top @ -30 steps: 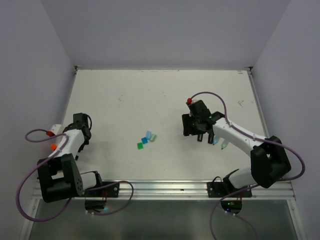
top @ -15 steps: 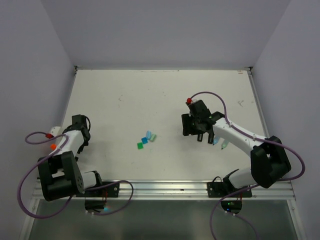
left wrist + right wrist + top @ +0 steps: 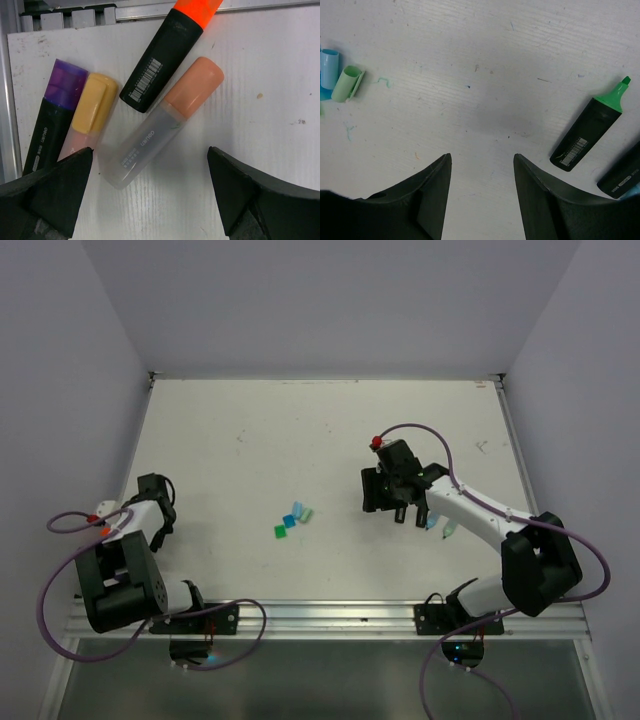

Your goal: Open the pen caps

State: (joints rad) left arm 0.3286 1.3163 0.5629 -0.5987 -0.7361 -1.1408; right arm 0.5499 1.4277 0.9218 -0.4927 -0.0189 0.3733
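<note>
a: which step is in hand?

b: the pick-up of the next capped marker is judged to be in hand. the left gripper (image 3: pixel 149 156) is held above a cluster of markers near the left near corner of the table (image 3: pixel 330 430). its jaws are spread wide and nothing is gripped. the right gripper (image 3: pixel 481 161) is held over bare table right of the middle, jaws partly apart, nothing clamped.

a: what is called for next?

b: the left gripper is to be lowered and closed on one barrel. the clear marker (image 3: pixel 142 142) lies most nearly between the fingers. its peach cap (image 3: pixel 194 86) should be left exposed, so that it can be pulled off by the other gripper. the black marker (image 3: pixel 162 62) appears to lie against it, so a nudge is to be expected.

a: counts?

b: four capped markers are seen under the left gripper: the peach cap, an orange cap (image 3: pixel 196 9), a yellow cap (image 3: pixel 94 102) and a purple cap (image 3: pixel 62 85). four loose caps are seen at the table's middle: a green cap (image 3: pixel 280 531), a blue cap (image 3: pixel 289 521), a light blue cap (image 3: pixel 296 509) and a mint cap (image 3: pixel 307 514). of the uncapped markers by the right gripper, a green-tipped marker (image 3: pixel 590 130) is seen whole and a second marker (image 3: pixel 625 177) only in part.
</note>
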